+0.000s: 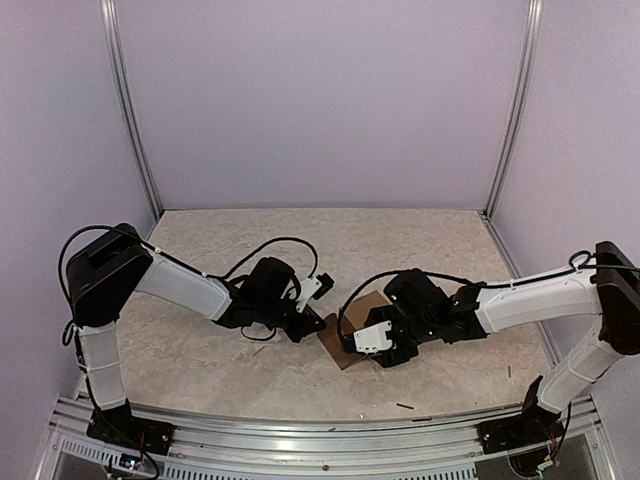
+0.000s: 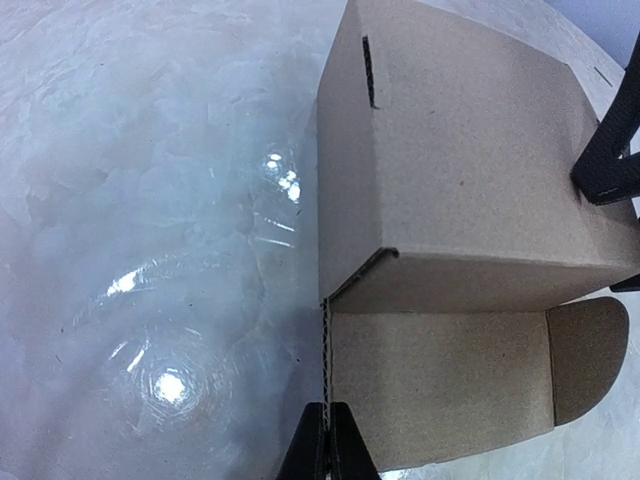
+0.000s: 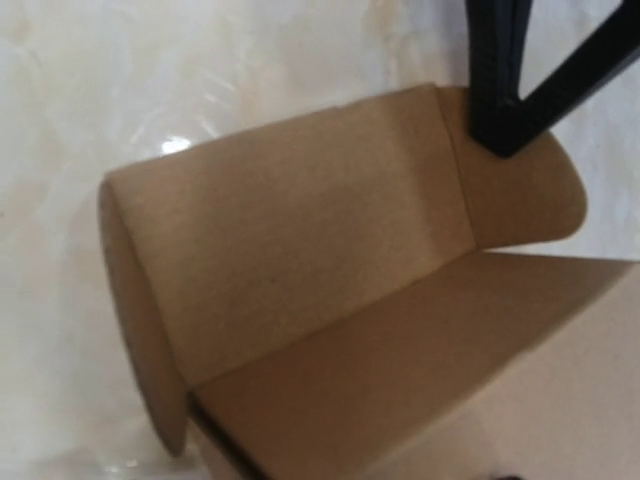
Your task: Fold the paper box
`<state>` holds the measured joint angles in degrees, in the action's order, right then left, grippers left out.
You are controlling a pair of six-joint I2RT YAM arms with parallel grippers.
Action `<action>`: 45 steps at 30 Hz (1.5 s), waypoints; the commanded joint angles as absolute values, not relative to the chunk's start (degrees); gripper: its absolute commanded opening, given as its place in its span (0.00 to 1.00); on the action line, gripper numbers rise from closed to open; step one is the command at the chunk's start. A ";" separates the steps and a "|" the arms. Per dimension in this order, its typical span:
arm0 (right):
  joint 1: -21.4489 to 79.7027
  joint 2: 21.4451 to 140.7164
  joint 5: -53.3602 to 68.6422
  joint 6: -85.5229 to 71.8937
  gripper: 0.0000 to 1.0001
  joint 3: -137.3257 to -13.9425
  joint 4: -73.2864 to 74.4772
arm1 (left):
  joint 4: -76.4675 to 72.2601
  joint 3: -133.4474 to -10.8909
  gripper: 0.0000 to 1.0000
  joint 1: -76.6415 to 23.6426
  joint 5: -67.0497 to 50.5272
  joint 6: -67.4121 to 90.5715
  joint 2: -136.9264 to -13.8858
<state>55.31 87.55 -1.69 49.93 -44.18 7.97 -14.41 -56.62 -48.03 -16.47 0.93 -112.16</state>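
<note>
The paper box [image 1: 343,354] is a brown cardboard piece, partly formed, lying on the table between the two arms. In the left wrist view the paper box [image 2: 450,180] shows a raised body with a slot, a flat panel and a rounded flap below it. My left gripper [image 2: 328,448] is shut on the edge of that lower panel, and from above the left gripper [image 1: 318,325] sits at the box's left side. My right gripper [image 1: 374,350] hangs over the box's right end. Its fingers [image 2: 606,160] stand apart astride the far end, open. The paper box [image 3: 330,270] fills the right wrist view, where a black gripper finger shows at the top.
Small dark scraps [image 1: 404,406] lie near the table's front edge, another [image 1: 508,371] at the right. An aluminium rail [image 1: 320,440] runs along the near edge, with upright posts [image 1: 130,110] at the back corners. The left arm's cable [image 1: 270,245] loops above the table.
</note>
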 commanded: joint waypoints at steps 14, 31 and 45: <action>55.99 91.88 -0.63 41.77 0.75 -46.17 9.41 | -11.04 -59.68 0.02 -48.25 -19.47 4.16 -111.32; 56.07 90.78 -2.92 43.66 0.67 -43.59 6.85 | -1.68 -63.57 0.02 -48.84 -18.46 3.93 -109.45; 56.10 91.09 -2.46 44.12 0.67 -43.15 6.69 | 4.93 -69.12 0.03 -49.74 -18.44 2.49 -111.80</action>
